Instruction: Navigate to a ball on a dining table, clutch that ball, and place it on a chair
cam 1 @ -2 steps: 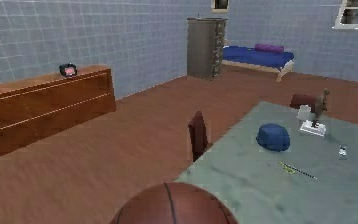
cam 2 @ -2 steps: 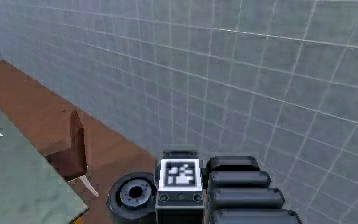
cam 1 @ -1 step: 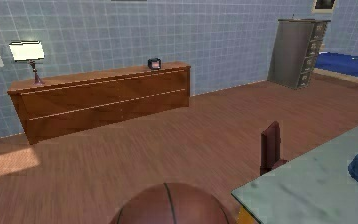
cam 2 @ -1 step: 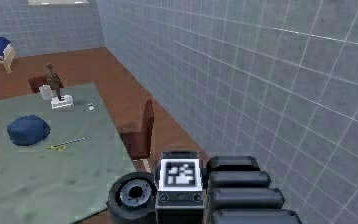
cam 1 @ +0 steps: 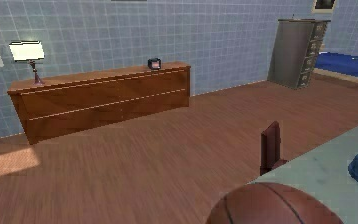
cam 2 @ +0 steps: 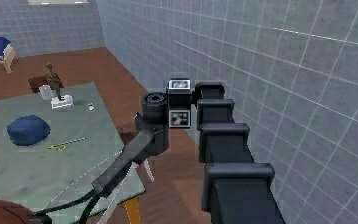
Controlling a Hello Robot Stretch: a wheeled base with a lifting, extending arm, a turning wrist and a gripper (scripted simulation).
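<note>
As the Stretch robot's dark, square-sectioned arm reaches out beside a pale green desk, its claw angles down toward the desk's edge, apparently lined up for the basketball. The ball sits at the desk's near end, in the arm side view's bottom left corner. Whether the claw has hold of anything cannot be told, because the smooth desk top lies right behind its thin fingers. The ball is round and orange-brown with dark seams. Farther along the desk lie a soft-looking blue lump and a small figurine on a white base. A dark reddish-brown chair stands against the desk's side, a likely drop-off spot. Across the wooden plank floor, a long brown wooden sideboard carries a lamp with a boxy white shade, set against a blue-grey tiled wall.
</note>
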